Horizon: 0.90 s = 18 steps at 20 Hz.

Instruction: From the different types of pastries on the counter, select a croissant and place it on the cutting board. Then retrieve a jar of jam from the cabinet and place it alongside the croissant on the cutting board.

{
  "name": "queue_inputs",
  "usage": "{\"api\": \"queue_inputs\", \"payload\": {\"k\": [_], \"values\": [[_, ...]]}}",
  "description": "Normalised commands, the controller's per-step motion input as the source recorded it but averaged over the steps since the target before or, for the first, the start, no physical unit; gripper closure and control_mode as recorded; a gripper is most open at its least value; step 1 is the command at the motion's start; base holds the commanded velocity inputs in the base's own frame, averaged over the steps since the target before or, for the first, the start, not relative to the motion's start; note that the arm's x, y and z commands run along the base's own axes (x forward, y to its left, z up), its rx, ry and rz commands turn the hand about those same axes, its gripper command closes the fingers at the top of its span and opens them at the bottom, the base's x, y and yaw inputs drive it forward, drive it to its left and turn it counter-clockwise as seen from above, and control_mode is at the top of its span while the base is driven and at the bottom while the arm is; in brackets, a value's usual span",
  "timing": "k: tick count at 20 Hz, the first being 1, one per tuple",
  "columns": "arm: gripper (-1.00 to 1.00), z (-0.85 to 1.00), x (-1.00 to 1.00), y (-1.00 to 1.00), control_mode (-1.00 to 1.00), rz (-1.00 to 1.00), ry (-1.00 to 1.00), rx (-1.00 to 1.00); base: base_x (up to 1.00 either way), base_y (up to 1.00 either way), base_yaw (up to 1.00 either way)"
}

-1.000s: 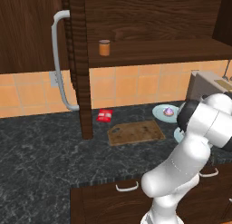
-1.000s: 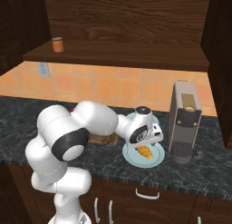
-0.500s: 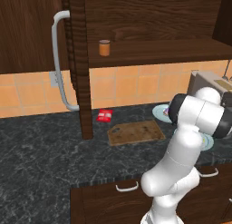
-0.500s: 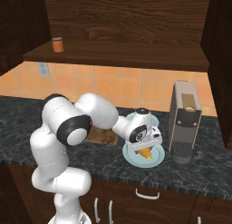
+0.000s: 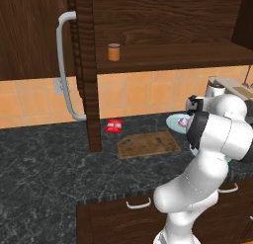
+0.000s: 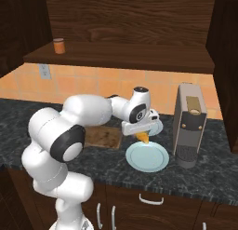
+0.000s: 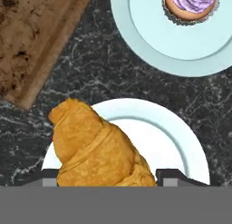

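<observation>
My pincer (image 6: 142,134) is clamped on the croissant (image 7: 97,148), which now hangs clear of its plate (image 6: 147,157): a second ago it lay on that plate with my hand low over it, so the lift is done and the carry to the board (image 6: 100,136) comes next. In the hand view the croissant sits between my finger tips at six o'clock, its plate (image 7: 181,141) under and behind it, the board (image 7: 34,41) at ten o'clock and a second plate (image 7: 149,41) with a purple-iced cupcake (image 7: 190,4) at one o'clock. That view gives me the bearing for the carry, across a strip of dark counter (image 7: 90,69) toward ten o'clock, and shows the board bare. The right base view shows what the hand view cannot: a gap between croissant (image 6: 143,138) and plate, so I judge it free to travel. It also shows the coffee machine (image 6: 189,124) just beside the plate at three o'clock, away from my path. The left base view has my own arm in front of the pincer, yet it shows the board (image 5: 148,144), a small red packet (image 5: 114,126) beyond it at ten o'clock, and the open cabinet door (image 5: 85,65). The jam jar (image 5: 114,52) stands on the cabinet shelf (image 5: 173,58) above, well apart from the board, untouched.
</observation>
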Motion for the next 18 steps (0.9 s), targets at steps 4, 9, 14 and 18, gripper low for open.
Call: {"api": "queue_inputs", "payload": {"k": [4,9,14,18], "values": [[1.00,0.14,-0.06,0.82,-1.00,0.13,0.00,-0.06,0.00,0.00,0.00],[1.00,0.00,0.23,0.63,-1.00,0.11,0.00,-0.03,0.00,0.00,0.00],[1.00,-0.03,0.44,0.36,-1.00,0.09,0.00,0.00,0.00,0.00,0.00],[1.00,-0.16,0.31,0.33,-1.00,0.12,-0.02,0.00,0.00,0.00,0.00]]}}
